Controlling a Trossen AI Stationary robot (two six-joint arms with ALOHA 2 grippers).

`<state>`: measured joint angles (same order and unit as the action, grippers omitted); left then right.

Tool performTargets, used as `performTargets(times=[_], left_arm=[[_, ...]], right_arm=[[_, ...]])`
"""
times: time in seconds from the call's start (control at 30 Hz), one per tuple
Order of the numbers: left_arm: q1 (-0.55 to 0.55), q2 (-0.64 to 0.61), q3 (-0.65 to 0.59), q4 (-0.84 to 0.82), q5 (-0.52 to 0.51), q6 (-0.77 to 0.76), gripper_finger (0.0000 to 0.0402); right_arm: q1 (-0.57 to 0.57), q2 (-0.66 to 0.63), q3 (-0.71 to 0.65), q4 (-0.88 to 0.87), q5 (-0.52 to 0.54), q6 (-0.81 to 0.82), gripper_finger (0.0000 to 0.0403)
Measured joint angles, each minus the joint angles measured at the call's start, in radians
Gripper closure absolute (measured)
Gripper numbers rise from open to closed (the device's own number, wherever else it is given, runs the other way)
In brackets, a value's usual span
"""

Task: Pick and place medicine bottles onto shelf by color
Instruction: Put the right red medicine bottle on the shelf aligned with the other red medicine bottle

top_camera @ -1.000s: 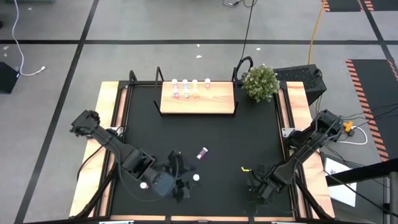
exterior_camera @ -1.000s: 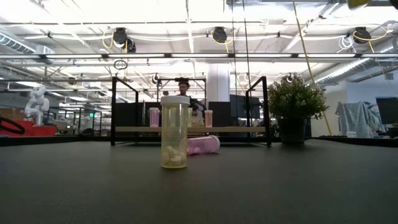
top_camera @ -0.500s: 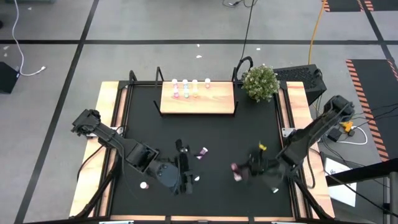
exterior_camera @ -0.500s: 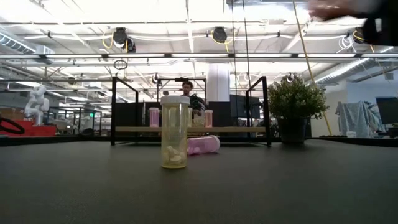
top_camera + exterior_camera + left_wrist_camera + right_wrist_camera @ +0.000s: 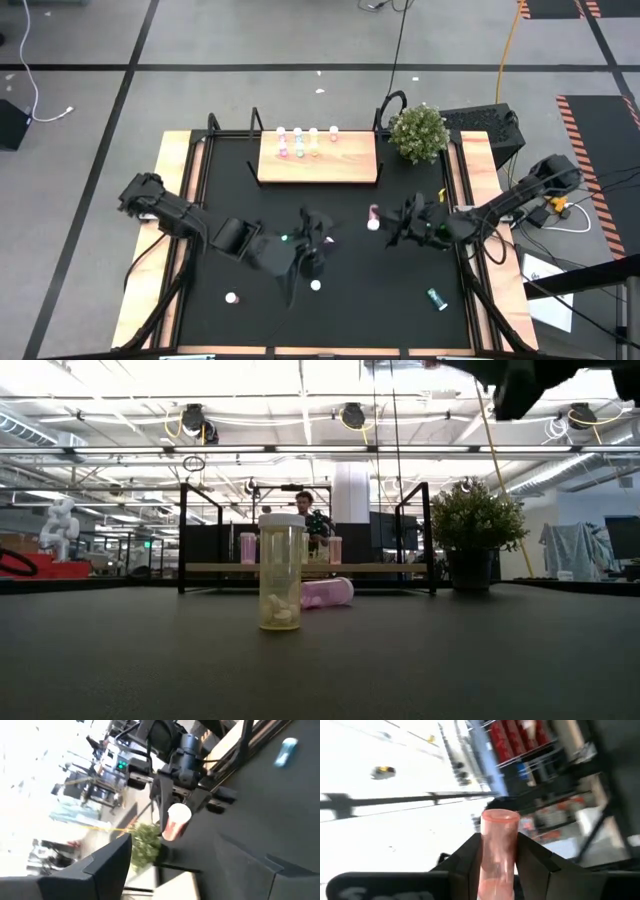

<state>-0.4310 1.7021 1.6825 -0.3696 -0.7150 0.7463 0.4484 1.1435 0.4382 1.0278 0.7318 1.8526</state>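
The light-wood shelf (image 5: pixel 318 165) stands at the table's far side with several small bottles (image 5: pixel 299 141) upright on it. My right gripper (image 5: pixel 380 220), right of the table's middle, is shut on a pink bottle (image 5: pixel 497 847) with a white cap (image 5: pixel 178 813). My left gripper (image 5: pixel 316 236) hovers open near the middle with nothing between its fingers. Under it a pink bottle (image 5: pixel 328 593) lies on its side. A yellow bottle (image 5: pixel 281 572) stands upright on its base, nearer the front. My right gripper pinches the pink bottle's body (image 5: pixel 496 865) between its two fingers (image 5: pixel 465 857), one on each side. The bottle lies across the fingers, cap end (image 5: pixel 372 224) toward the table's front. It is lifted clear of the table, roughly level.
A blue bottle (image 5: pixel 436 298) lies near the table's front right. A white-capped bottle (image 5: pixel 232 297) stands at the front left. A potted plant (image 5: pixel 418 132) sits at the shelf's right end. Black end brackets (image 5: pixel 183 538) rise at the shelf's sides.
My right gripper has risen from the front right and gone toward the far edge and the middle, rolling its wrist, carrying the pink bottle clear of the table. My left gripper has moved from the front toward the table's middle and rolled about its own axis.
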Motion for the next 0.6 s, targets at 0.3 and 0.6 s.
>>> performTargets(times=[0.3, 0.6], left_arm=[[0.166, 0.057, -0.002, 0.250, 0.182, 0.200, 0.0117], [0.301, 0.082, -0.001, 0.149, 0.446, 0.083, 0.0117]], right_arm=[[-0.074, -0.003, 0.025, 0.036, -0.003, 0.144, 0.0307], [-0.138, -0.002, 0.027, 0.003, -0.001, 0.223, 0.0307]])
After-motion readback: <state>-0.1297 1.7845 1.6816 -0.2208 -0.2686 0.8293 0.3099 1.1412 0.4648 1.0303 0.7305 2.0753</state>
